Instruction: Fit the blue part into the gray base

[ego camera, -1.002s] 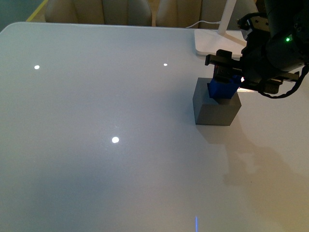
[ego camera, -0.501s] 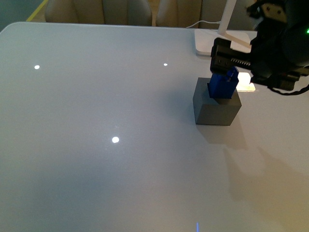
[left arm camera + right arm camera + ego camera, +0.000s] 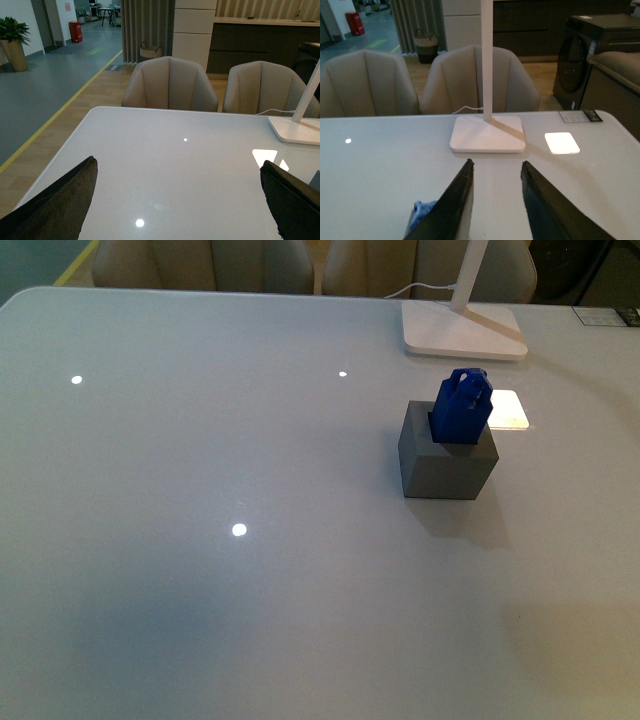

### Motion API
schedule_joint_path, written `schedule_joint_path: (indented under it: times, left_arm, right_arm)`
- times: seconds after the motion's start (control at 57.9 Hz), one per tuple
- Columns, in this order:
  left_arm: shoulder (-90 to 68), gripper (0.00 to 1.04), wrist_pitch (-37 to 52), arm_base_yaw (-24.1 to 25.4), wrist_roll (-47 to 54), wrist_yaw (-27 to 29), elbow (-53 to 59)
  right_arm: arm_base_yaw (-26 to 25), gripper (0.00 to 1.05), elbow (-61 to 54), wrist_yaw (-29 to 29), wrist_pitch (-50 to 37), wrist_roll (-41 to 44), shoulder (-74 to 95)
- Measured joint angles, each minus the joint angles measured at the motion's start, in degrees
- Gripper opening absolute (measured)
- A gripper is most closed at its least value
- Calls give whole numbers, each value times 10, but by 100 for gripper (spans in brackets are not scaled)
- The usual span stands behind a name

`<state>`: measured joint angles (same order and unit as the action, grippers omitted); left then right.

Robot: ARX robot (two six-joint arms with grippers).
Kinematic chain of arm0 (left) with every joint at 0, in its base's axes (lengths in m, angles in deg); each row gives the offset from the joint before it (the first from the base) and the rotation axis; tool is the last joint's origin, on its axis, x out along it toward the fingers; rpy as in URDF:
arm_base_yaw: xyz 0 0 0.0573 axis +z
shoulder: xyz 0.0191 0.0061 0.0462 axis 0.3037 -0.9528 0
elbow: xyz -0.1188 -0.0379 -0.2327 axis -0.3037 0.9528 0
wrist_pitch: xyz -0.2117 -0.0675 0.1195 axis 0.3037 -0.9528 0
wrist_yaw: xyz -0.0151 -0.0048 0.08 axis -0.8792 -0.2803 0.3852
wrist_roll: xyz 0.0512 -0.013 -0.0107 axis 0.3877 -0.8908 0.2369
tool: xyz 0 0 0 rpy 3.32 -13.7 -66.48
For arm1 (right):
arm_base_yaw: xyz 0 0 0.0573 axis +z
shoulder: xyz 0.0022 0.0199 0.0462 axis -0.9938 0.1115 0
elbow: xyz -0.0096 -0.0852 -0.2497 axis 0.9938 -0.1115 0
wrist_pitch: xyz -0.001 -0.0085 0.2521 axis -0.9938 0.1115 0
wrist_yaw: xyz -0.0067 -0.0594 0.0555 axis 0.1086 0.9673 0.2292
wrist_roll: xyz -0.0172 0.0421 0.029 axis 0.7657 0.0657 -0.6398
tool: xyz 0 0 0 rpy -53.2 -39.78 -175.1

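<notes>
The gray base sits on the white table right of centre. The blue part stands in the hole in its top face, leaning slightly, its looped handle up. No arm shows in the front view. My right gripper is closing above the table with nothing between its fingers; a corner of the blue part peeks out beside one dark finger. My left gripper is open wide, its two fingers at the picture's edges, over bare tabletop.
A white lamp base with its stem stands behind the gray base, and a bright light patch lies beside it. Beige chairs line the table's far edge. Small light spots reflect on the tabletop.
My right gripper let go of the blue part, rose and drew back out of the front view. The blue part stays standing in the gray base.
</notes>
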<state>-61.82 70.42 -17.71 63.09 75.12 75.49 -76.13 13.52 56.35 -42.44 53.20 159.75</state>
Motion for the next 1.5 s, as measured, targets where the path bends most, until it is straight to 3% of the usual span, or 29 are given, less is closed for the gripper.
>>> schedule_joint_path:
  times: [0.121, 0.38, 0.501, 1.503]
  left_arm:
    - [0, 97, 0, 0, 0, 0, 0]
    - [0, 97, 0, 0, 0, 0, 0]
    - [0, 97, 0, 0, 0, 0, 0]
    - [0, 97, 0, 0, 0, 0, 0]
  right_arm:
    - [-12, 2, -51, -16, 9, 6, -58]
    - [-33, 2, -122, -34, 54, 7, -171]
    - [-71, 2, -152, -71, 98, 7, -246]
    - [-73, 2, -196, -73, 441, 7, -652]
